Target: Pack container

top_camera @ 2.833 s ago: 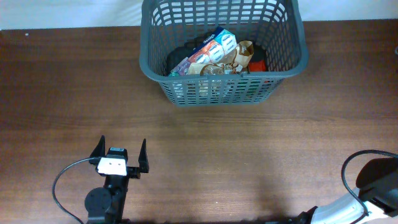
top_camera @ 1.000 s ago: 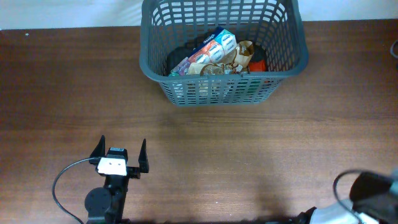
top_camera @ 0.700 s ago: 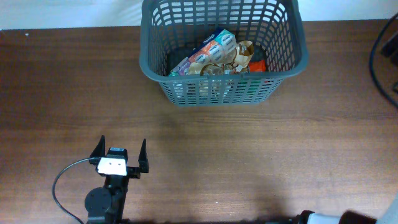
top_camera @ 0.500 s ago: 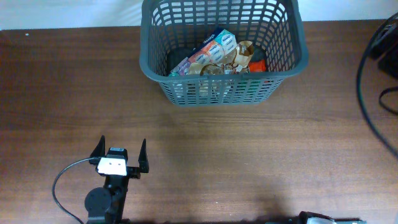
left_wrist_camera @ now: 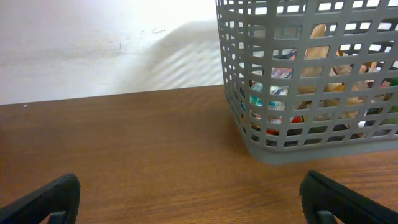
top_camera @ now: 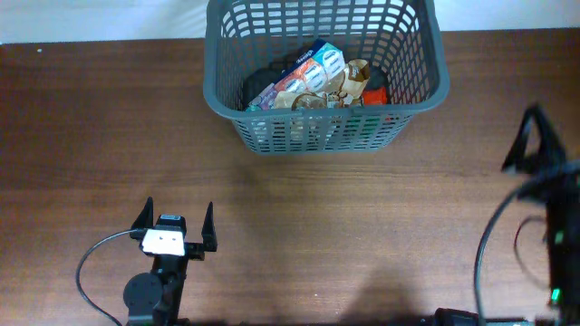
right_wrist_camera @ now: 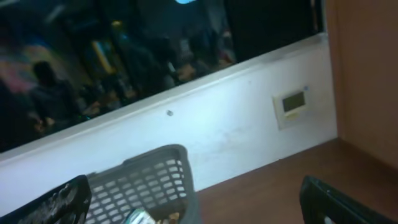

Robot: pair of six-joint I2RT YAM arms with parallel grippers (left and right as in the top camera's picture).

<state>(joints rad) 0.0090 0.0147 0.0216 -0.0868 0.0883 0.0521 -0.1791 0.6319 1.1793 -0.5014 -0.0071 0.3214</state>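
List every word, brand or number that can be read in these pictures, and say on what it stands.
No text here can be read with certainty.
Blue carton in the basket: white lettering, too small to read.
Other packets in the basket: print too blurred to read.
Wall panel: display too blurred to read.

No words or numbers can be read anywhere. The blue packet point(top_camera: 317, 62) inside the grey basket point(top_camera: 272, 136) has some white writing near its top edge, but it is too small and blurry to make out. The white tag point(top_camera: 163, 241) on the left gripper point(top_camera: 178, 208) shows no letters that can be told. The little box on the wall point(right_wrist_camera: 292, 103) in the right wrist view is too blurry as well
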